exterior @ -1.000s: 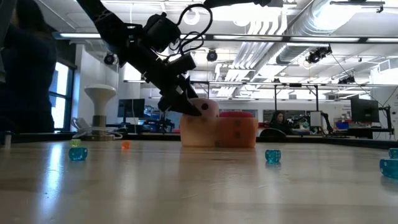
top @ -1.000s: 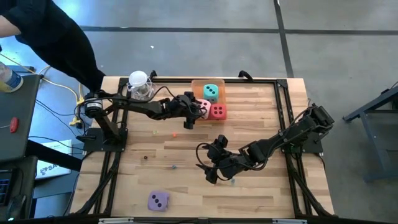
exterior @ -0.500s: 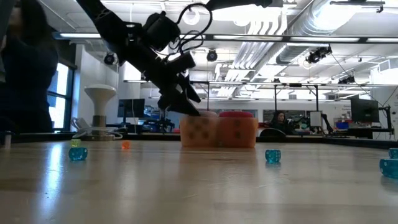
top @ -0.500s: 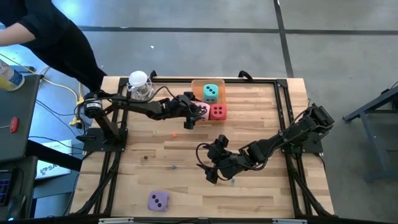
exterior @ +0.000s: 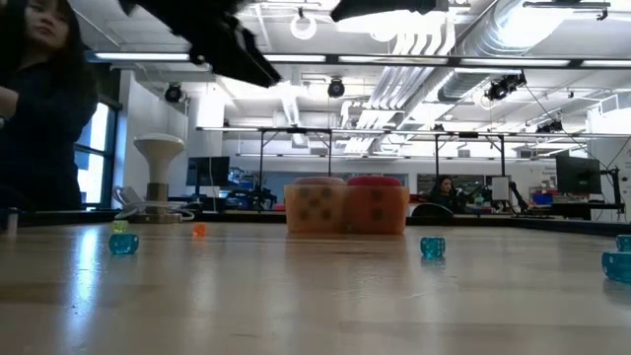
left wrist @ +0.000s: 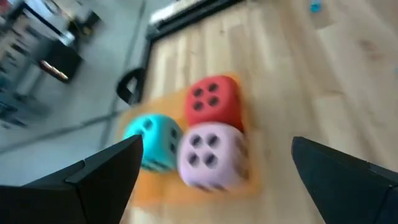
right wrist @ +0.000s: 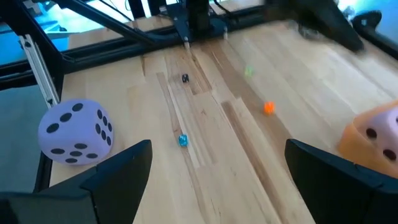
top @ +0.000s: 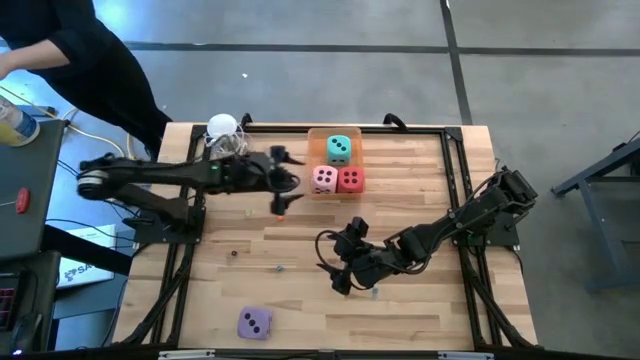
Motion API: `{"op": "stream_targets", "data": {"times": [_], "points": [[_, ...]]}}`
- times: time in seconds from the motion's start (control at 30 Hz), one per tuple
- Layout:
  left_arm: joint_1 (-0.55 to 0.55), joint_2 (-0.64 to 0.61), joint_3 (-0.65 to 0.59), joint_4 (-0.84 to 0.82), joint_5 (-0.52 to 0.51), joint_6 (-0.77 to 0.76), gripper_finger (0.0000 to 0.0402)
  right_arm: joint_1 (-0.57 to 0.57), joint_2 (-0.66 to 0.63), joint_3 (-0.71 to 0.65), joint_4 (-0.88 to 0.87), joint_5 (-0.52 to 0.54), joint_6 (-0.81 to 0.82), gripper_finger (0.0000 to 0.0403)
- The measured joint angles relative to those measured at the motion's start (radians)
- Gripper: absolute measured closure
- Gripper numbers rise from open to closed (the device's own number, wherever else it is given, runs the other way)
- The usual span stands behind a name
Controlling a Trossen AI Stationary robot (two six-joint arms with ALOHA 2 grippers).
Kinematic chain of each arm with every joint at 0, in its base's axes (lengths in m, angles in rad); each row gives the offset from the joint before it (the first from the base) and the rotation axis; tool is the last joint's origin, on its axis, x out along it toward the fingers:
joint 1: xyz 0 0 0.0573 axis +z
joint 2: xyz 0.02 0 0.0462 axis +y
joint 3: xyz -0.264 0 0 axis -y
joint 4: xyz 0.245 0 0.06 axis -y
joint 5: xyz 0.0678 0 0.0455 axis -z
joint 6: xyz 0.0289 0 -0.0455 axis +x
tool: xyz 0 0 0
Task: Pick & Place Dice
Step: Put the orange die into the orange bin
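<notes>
Three dice sit on an orange tray (top: 317, 140) near the table's far edge: teal die (top: 340, 149), pink die (top: 325, 179) and red die (top: 350, 180), the last two side by side. The left wrist view shows the pink die (left wrist: 208, 155), red die (left wrist: 214, 102) and teal die (left wrist: 152, 143). My left gripper (top: 284, 184) (left wrist: 217, 142) is open, raised, left of the tray. The purple die (top: 254, 322) (right wrist: 74, 132) rests near the near edge. My right gripper (top: 333, 268) (right wrist: 219, 146) is open at mid-table, touching nothing.
Tiny beads lie scattered on the wood: an orange bead (top: 281, 212) and a blue bead (right wrist: 182, 140). A white-topped glass object (top: 224, 135) stands at the far left corner. Black frame rails (top: 460, 200) edge the table. A person (top: 90, 60) stands beyond the far left corner.
My left gripper has let go of the pink die, which was tilted in its fingers and now stands level on the orange tray beside the red die. The gripper has then risen and drawn back toward the table's left edge.
</notes>
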Motion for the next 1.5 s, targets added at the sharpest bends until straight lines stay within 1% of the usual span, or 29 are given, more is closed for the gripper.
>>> {"op": "stream_targets", "data": {"times": [0.17,0.27,0.37,0.5,0.57,0.63,0.7,0.8,1.0,1.2,1.37,1.5], "points": [[-0.047,-0.145,0.0,-0.255,0.038,-0.158,0.0002,0.0,0.0,0.0,-0.096,-0.005,0.106,0.0044],[-0.082,-0.193,0.0,-0.367,0.063,-0.213,0.0002,0.0,0.0,0.0,-0.138,-0.006,0.158,0.0044],[-0.121,-0.22,-0.001,-0.462,0.066,-0.261,0.0002,0.0,0.0,0.0,-0.138,-0.006,0.164,0.0044],[-0.182,-0.223,-0.005,-0.559,0.067,-0.333,0.0002,0.0,0.0,0.0,-0.139,-0.006,0.159,0.0044],[-0.211,-0.224,-0.03,-0.549,0.078,-0.352,0.0002,0.0,0.0,0.0,-0.139,-0.006,0.159,0.0044],[-0.231,-0.223,-0.073,-0.538,0.118,-0.335,0.0002,0.0,0.0,0.0,-0.139,-0.006,0.158,0.0044],[-0.241,-0.222,-0.122,-0.496,0.148,-0.305,0.0002,0.0,0.0,0.0,-0.14,-0.006,0.152,0.0044],[-0.232,-0.231,-0.197,-0.38,0.14,-0.306,0.0002,0.0,0.0,0.0,-0.14,-0.006,0.127,0.0044],[-0.174,-0.23,-0.365,-0.074,0.138,-0.285,0.0002,0.0,0.0,0.0,-0.141,-0.005,0.103,0.0044],[-0.122,-0.23,-0.519,0.129,0.14,-0.284,0.0002,0.0,0.0,0.0,-0.145,-0.003,0.105,0.0044],[-0.088,-0.23,-0.589,0.312,0.14,-0.288,0.0002,0.0,0.0,0.0,-0.145,0.0,0.111,0.0044],[-0.056,-0.23,-0.617,0.351,0.141,-0.285,0.0002,0.0,0.018,0.0,-0.141,0.007,0.11,0.0044]]}}
